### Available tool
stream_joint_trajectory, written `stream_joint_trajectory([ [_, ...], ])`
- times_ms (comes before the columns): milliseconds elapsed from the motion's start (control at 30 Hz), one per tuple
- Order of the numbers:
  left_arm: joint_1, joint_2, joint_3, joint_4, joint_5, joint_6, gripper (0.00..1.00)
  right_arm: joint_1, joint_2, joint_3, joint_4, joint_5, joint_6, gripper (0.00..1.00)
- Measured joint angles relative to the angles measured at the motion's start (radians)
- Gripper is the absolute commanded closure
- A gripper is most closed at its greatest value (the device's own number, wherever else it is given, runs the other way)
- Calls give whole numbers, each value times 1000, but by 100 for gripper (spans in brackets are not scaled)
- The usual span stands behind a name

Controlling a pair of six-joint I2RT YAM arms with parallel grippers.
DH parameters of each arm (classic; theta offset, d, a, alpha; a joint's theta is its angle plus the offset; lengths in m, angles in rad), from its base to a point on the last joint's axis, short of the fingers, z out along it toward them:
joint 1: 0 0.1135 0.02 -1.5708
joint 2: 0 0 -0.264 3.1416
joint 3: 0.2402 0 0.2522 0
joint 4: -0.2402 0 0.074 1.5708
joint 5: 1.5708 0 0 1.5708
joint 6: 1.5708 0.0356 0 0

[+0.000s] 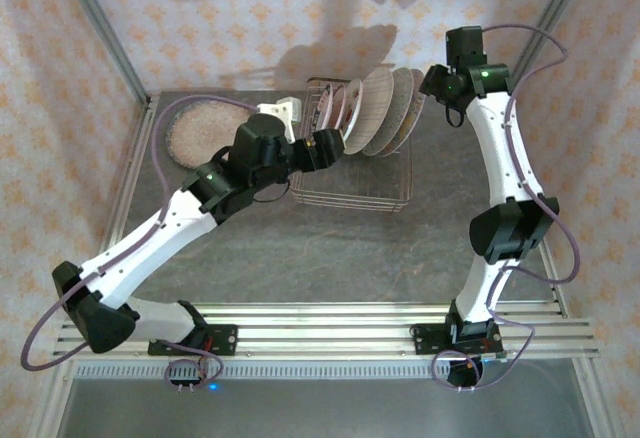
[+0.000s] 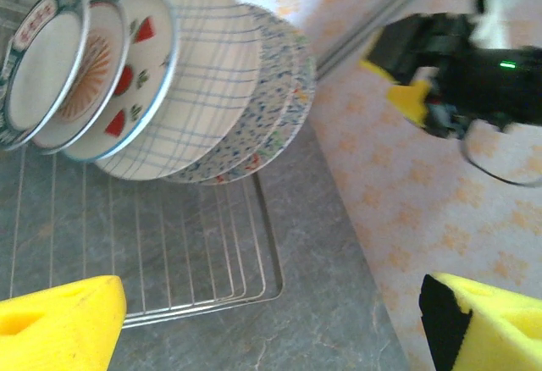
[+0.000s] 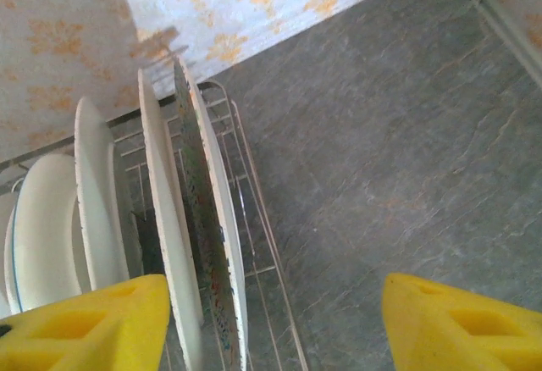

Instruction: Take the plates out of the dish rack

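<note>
One speckled plate (image 1: 200, 130) lies on the desk (image 1: 330, 258) behind the left gripper (image 2: 271, 320); six plates (image 2: 212, 83) stand in the dish rack (image 2: 212, 261) ahead. The right gripper (image 3: 275, 312), like it, gapes empty.

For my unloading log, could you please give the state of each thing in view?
dish rack: flat on the table, loaded.
plates in the rack: six, on edge, leaning.
speckled plate: flat on the table, outside the rack.
left gripper: open, empty.
right gripper: open, empty.
</note>
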Motion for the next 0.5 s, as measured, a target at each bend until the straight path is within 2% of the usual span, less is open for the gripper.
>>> stream_joint_trajectory([
  [267,-97,-70,-72,136,-55,188,10,-12,66,34,-4,-75,-31,47],
  [500,-117,-74,-82,189,-82,257,10,-22,126,68,-8,-109,-41,57],
])
